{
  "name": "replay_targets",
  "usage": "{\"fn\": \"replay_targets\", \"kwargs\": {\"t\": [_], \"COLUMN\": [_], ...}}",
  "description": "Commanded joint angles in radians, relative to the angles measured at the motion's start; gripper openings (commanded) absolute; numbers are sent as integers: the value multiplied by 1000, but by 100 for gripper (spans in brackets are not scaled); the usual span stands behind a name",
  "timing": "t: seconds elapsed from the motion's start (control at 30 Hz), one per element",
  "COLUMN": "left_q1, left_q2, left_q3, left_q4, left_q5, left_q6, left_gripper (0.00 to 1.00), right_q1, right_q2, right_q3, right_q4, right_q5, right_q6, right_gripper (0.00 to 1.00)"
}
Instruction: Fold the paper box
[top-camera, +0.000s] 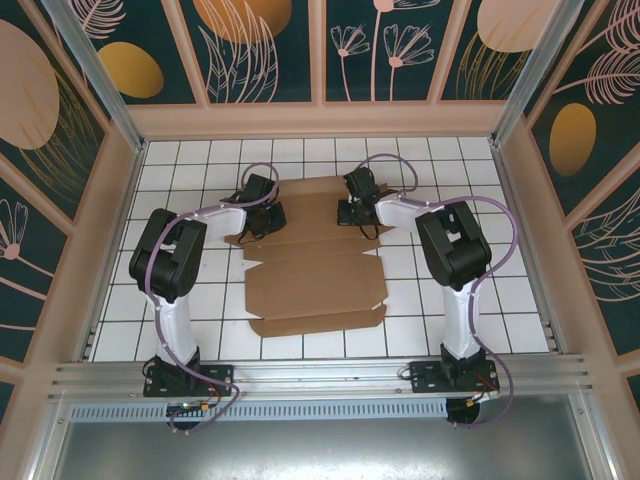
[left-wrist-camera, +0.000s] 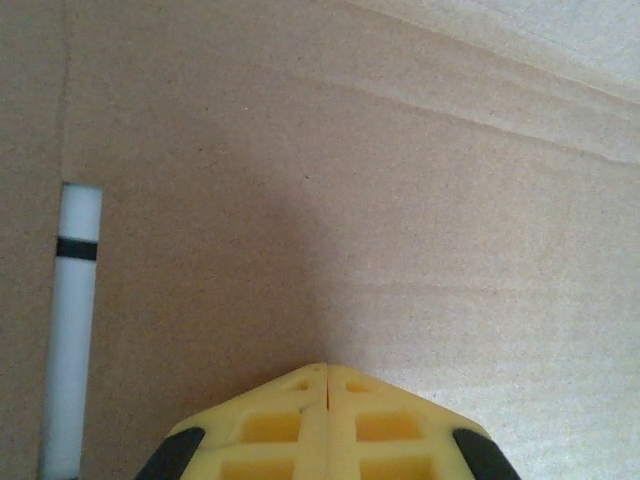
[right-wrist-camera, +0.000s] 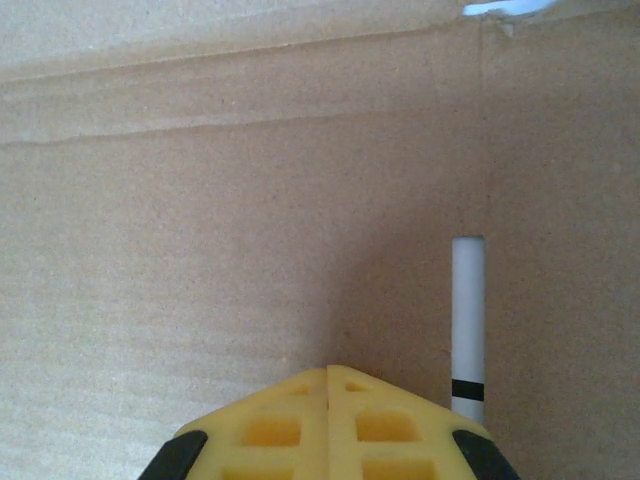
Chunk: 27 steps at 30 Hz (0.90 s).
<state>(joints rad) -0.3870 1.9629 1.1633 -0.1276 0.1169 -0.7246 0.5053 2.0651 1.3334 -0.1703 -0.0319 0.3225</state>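
Observation:
The paper box (top-camera: 315, 285) lies flat on the white tiled table (top-camera: 520, 290) as a brown cardboard sheet with flaps and creases. My left gripper (top-camera: 247, 228) is over its far left part, my right gripper (top-camera: 360, 213) over its far right part. In the left wrist view the yellow fingertips (left-wrist-camera: 327, 372) meet with no gap, shut on nothing, tip close against the cardboard (left-wrist-camera: 350, 200), beside a narrow slit (left-wrist-camera: 78, 300). The right wrist view shows the same: my right gripper (right-wrist-camera: 327, 374) shut and empty against the cardboard (right-wrist-camera: 250, 220), with a slit (right-wrist-camera: 468, 320) to its right.
Wooden walls (top-camera: 320, 120) and metal posts (top-camera: 85, 70) enclose the table on three sides. An aluminium rail (top-camera: 320, 375) with both arm bases runs along the near edge. White tiles stay bare left and right of the sheet.

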Motion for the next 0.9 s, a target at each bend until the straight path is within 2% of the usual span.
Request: {"fn": "replay_targets", "kwargs": {"t": [0.0,0.2,0.3,0.4,0.67,0.87], "left_q1": [-10,-4,-5,-11,-30,-33], "left_q2": [5,-45,-47,16,202,364], "left_q3": [-59,52,136,215,407,603], "left_q4": [-95,-127,-135,-135,-107,-139], "left_q5": [32,23,37,71,139,159], "left_q6": [-29,17,35,27,-25,-72], "left_gripper": [0,0,2,2,0,0], "right_q1": [-7,-37,-83,-120,-194,-244], "right_q2": [40,-120,-219,-272,-220,-171], "right_q3": [-67,-152,-170,-159,-43,1], "right_q4": [-86,-39,5,40,13,31], "right_q5": [-26,-59,-144,-218,-209,-215], "right_q6": [-3,4,9,6,-12,9], "right_gripper": [5,14,24,35,58,61]}}
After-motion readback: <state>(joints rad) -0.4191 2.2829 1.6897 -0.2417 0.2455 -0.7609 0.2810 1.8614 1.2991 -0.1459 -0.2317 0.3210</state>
